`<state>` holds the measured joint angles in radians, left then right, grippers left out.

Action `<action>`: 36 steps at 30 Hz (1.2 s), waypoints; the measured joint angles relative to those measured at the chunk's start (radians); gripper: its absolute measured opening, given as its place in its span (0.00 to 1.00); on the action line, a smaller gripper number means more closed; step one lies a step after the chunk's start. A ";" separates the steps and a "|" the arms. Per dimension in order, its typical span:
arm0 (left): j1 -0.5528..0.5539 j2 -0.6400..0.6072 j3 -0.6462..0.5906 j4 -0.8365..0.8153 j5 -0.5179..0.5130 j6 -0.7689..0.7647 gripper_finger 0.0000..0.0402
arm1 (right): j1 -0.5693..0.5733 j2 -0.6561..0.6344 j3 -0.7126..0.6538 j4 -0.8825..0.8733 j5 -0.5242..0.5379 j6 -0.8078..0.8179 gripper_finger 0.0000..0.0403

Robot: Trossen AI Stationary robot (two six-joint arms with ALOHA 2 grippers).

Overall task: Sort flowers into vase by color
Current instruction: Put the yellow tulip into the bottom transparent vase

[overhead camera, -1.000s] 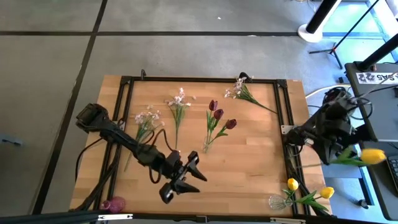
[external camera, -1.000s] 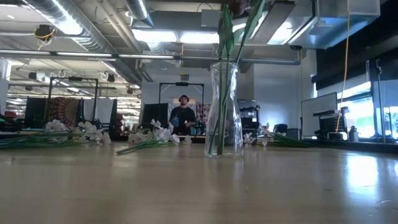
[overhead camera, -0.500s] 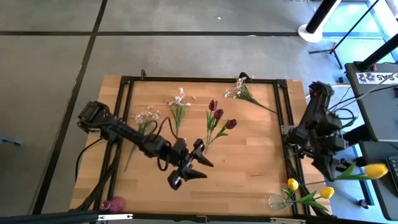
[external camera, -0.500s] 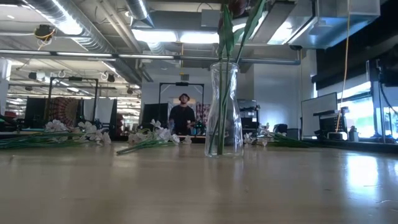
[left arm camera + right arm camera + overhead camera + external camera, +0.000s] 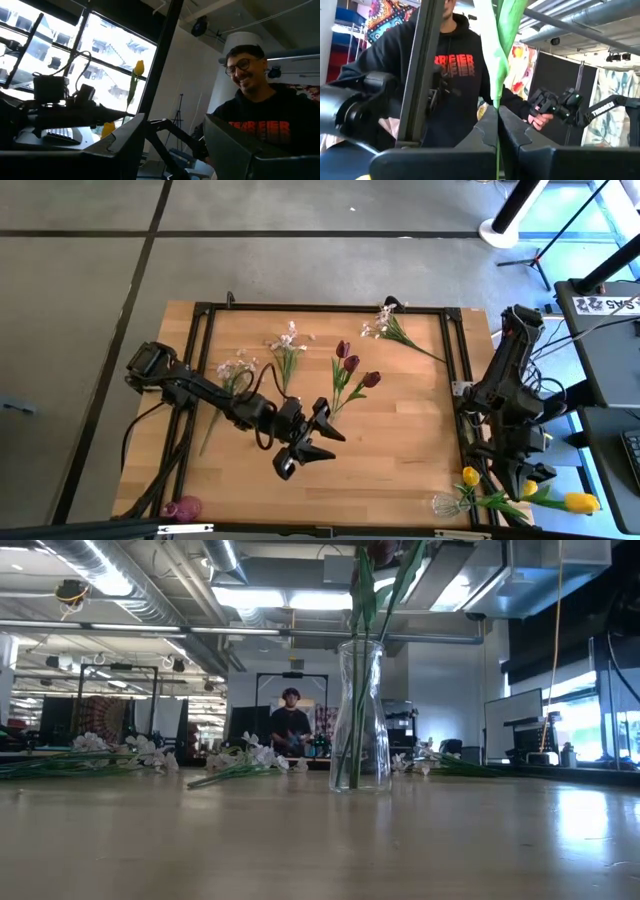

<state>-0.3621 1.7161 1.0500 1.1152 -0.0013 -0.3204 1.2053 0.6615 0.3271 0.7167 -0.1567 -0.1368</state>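
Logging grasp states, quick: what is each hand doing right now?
Left hand: open, empty, over the table.
Right hand: closed on a yellow tulip's stem.

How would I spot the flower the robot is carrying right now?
Look past the table's right edge, near its front corner, where the right gripper hangs beside the clear vase. The yellow tulip sticks out from it sideways, off the table; the other yellow tulips already sit in the vase.

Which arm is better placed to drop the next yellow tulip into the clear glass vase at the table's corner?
The right arm. Its gripper is shut on a yellow tulip right beside the clear glass vase with two yellow tulips. The left gripper is open and empty over mid-table, nearer the dark red tulips.
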 joint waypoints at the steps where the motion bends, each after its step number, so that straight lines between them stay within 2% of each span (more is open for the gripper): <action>1: -0.001 0.000 0.000 0.000 0.000 -0.009 0.48 | 0.000 0.011 0.000 0.001 0.000 0.000 0.00; 17: -0.025 0.000 0.000 0.000 0.009 -0.045 0.48 | 0.000 0.197 0.001 0.070 -0.001 0.009 0.00; 25: -0.026 0.000 0.000 -0.005 0.019 -0.046 0.48 | 0.000 0.227 0.001 0.036 -0.021 0.009 0.01; 31: -0.033 0.000 0.000 -0.007 0.019 -0.047 0.48 | 0.000 0.226 0.001 -0.059 -0.028 0.029 0.06; 36: -0.049 0.000 0.000 -0.007 0.015 -0.047 0.48 | -0.001 0.223 0.001 -0.088 -0.008 0.030 0.17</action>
<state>-0.4109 1.7161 1.0500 1.1084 0.0137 -0.3676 1.2041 0.8846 0.3279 0.6283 -0.1651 -0.1066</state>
